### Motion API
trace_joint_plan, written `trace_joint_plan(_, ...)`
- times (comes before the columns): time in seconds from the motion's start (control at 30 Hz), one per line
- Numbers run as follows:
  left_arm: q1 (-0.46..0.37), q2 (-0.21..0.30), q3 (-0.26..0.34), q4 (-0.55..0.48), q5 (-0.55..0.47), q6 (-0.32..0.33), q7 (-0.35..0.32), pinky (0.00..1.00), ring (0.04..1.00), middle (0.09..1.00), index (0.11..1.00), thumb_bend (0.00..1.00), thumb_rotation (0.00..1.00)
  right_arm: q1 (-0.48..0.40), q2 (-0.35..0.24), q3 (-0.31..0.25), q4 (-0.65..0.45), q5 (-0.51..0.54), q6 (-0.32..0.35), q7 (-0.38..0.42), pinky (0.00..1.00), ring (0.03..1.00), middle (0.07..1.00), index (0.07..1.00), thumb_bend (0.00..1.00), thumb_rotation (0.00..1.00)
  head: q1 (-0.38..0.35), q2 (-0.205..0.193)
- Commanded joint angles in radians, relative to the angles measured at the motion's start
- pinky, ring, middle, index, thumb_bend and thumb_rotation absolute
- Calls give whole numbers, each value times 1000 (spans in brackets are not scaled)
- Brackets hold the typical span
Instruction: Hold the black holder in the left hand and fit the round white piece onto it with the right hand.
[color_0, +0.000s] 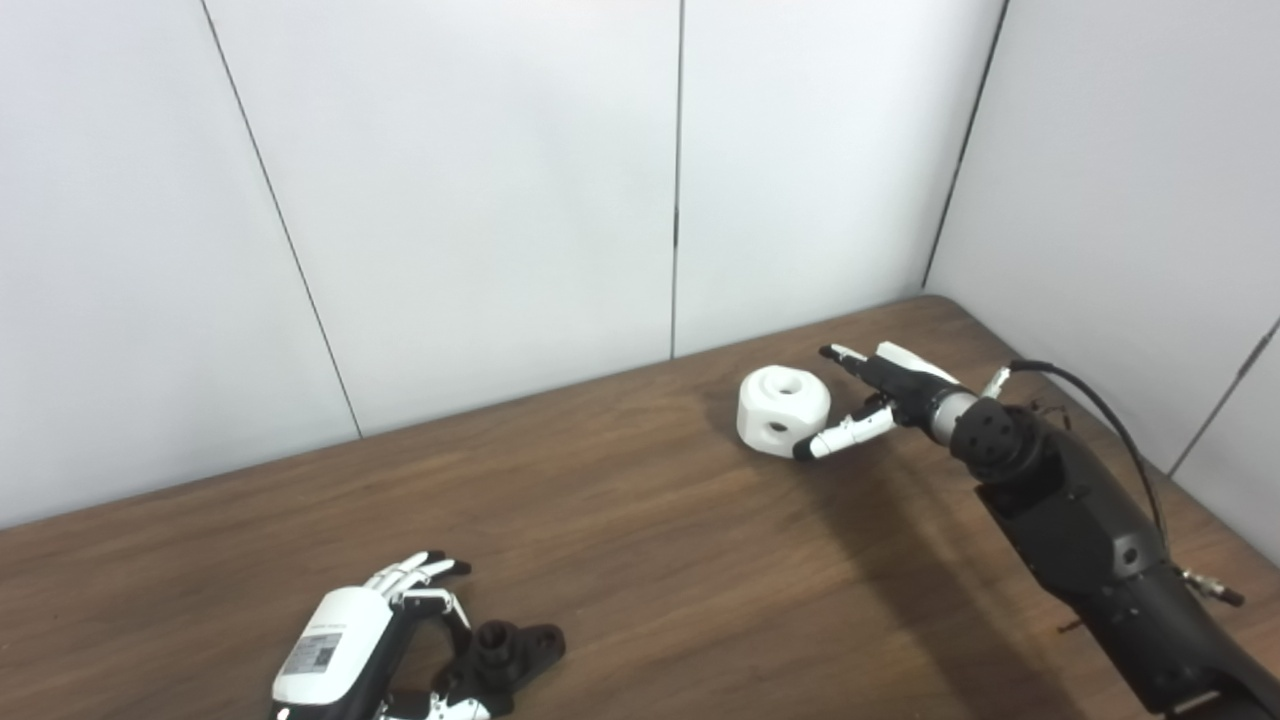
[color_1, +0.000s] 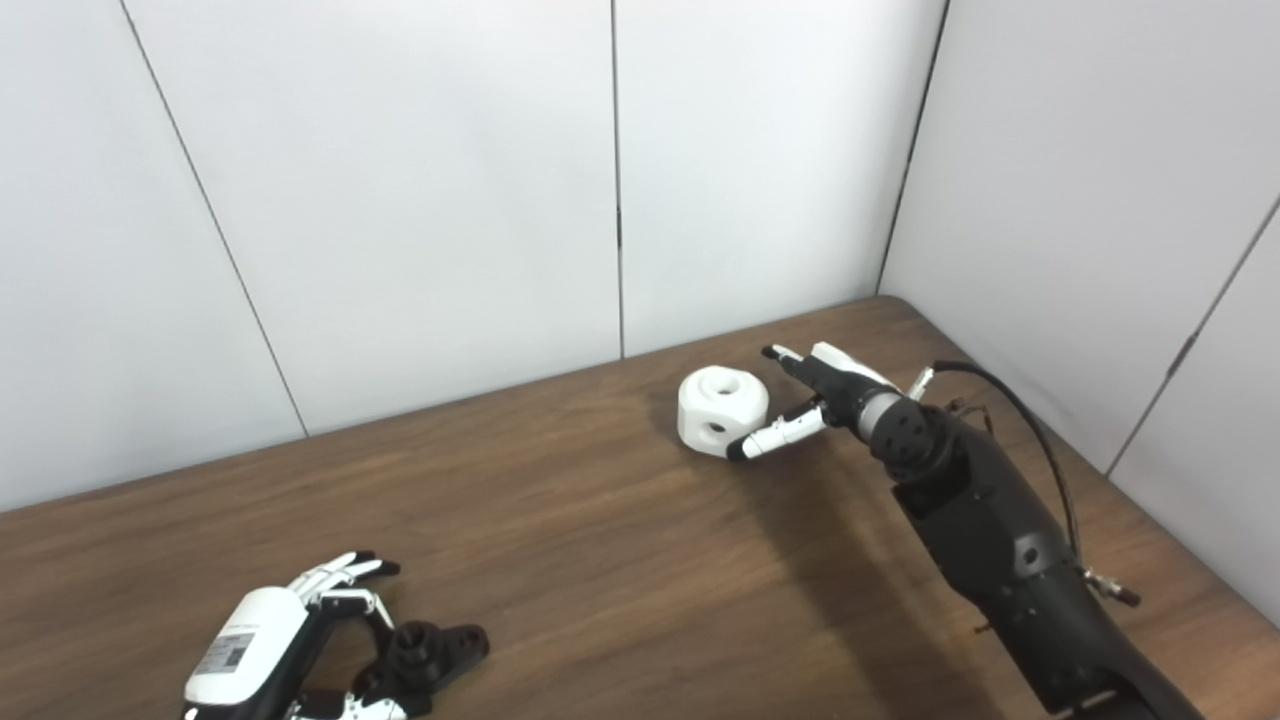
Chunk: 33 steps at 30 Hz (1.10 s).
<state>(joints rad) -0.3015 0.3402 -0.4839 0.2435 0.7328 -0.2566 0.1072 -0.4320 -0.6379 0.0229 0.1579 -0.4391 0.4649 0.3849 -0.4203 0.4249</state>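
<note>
Here the round white piece (color_0: 783, 410) sits on the wooden table (color_0: 640, 540) a little right of the middle of the view, just at nine o'clock of the right hand (color_0: 880, 395). That hand is spread, fingers above and thumb (color_0: 840, 435) below; the thumb tip lies against the piece's near side, with nothing gripped. Down at seven o'clock, well apart, the black holder (color_0: 505, 650) lies on the table just at three o'clock of the left hand (color_0: 375, 640), whose fingers curl loosely around it; whether they actually clasp it cannot be told.
</note>
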Motion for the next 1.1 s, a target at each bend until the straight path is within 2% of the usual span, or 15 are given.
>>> trace_joint_plan(0.0,73,56,-13,58,52,82,-91,874,895,830,487,522,50,-32,-11,0,-7,0,-13,-36,870,1000,1000,968,955,374,0,1)
trace_joint_plan(0.2,78,57,-11,28,61,96,-105,855,885,826,487,522,49,-33,0,31,2,3,-25,-51,826,1000,1000,928,977,379,3,11)
trace_joint_plan(0.5,82,60,-6,-8,53,111,-117,826,868,813,487,521,48,-48,17,86,20,-7,-32,-73,810,987,1000,867,946,362,11,23)
trace_joint_plan(0.67,86,61,-2,-19,58,116,-126,818,864,811,487,522,49,-57,39,108,30,-19,-33,-93,778,965,1000,844,922,343,15,29)
trace_joint_plan(0.87,83,58,9,-34,62,131,-137,803,864,815,487,521,48,-64,77,117,54,-14,-26,-112,799,958,996,833,916,354,21,36)
trace_joint_plan(1.0,84,53,16,-36,54,132,-142,801,865,816,487,521,47,-62,107,114,83,-22,-51,-174,765,922,968,803,910,350,21,36)
trace_joint_plan(1.03,85,53,17,-41,53,133,-146,805,867,818,487,521,47,-61,115,113,88,-30,-54,-198,759,916,961,794,908,349,29,47)
trace_joint_plan(1.07,86,53,18,-44,52,131,-147,804,864,817,487,521,47,-60,123,113,92,-39,-52,-222,745,890,929,758,904,343,29,47)
